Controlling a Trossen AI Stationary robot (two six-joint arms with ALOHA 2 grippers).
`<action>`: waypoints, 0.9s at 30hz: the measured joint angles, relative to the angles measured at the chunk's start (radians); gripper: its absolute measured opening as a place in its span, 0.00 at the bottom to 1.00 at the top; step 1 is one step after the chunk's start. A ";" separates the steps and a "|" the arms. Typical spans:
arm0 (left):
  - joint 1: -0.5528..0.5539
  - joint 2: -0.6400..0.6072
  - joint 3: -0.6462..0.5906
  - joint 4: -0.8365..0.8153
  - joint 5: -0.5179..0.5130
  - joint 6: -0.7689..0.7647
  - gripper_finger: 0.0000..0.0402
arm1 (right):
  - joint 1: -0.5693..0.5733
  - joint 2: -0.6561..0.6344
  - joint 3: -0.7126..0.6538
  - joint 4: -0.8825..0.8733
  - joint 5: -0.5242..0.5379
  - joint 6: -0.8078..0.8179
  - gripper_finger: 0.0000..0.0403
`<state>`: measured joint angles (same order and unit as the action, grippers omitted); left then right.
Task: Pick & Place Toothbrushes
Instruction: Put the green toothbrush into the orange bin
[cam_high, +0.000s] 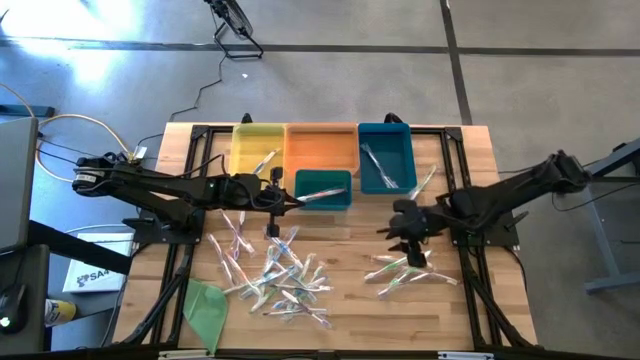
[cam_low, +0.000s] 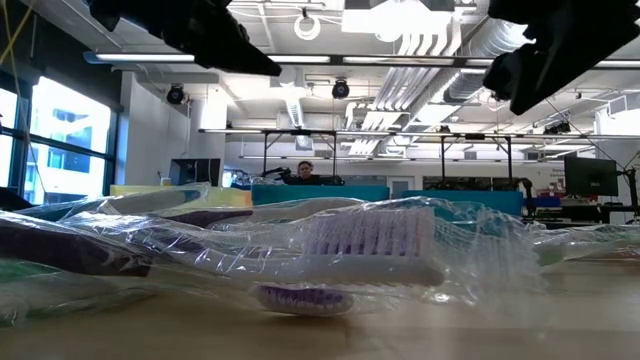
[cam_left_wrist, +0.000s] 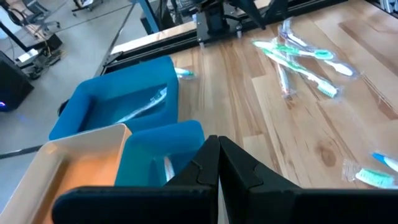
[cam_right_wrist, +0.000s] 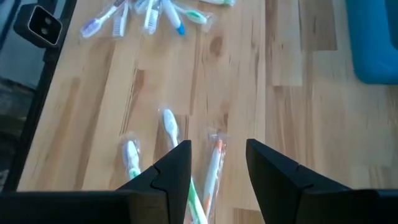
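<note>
A: How do the jaws stand?

B: The left gripper (cam_left_wrist: 217, 163) has its two dark fingers pressed together with nothing visible between them. The right gripper (cam_right_wrist: 217, 165) holds its fingers part-way apart, with a clear gap and nothing gripped.

A: Where is each one?

B: The left gripper (cam_high: 283, 201) hangs just left of the small teal bin (cam_high: 322, 189), near the middle of the table. The right gripper (cam_high: 411, 240) hovers over a small cluster of wrapped toothbrushes (cam_high: 405, 270) on the right side of the wooden table (cam_high: 470, 160). Its wrist view shows a white-headed brush and an orange-handled one (cam_right_wrist: 214, 163) lying on the wood right below the gap.

A: And the rest of the toothbrushes?

B: The main pile (cam_high: 275, 275) is spread over the near middle of the table. One lies across the small teal bin, one sits in the blue bin (cam_high: 385, 155) at the far right, and one in the yellow bin (cam_high: 257, 148) at the far left. The orange bin (cam_high: 321, 147) stands between those two.

A: Anything else?

B: A flat green sheet (cam_high: 207, 308) lies at the near left corner.
</note>
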<state>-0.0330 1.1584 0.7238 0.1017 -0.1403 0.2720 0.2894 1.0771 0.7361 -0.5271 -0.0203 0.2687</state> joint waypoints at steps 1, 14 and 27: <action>0.000 0.000 0.000 0.001 -0.001 -0.006 0.00 | 0.013 0.000 0.000 0.000 0.015 0.001 0.36; 0.001 -0.181 0.001 -0.068 -0.029 0.092 0.00 | -0.003 0.023 0.000 0.045 0.124 0.045 0.36; 0.000 -0.244 0.001 -0.166 -0.055 0.124 0.00 | 0.059 0.165 0.000 0.064 -0.124 0.262 0.36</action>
<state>-0.0326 0.9147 0.7250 -0.0644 -0.1951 0.3958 0.3485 1.2416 0.7361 -0.4627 -0.1443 0.5306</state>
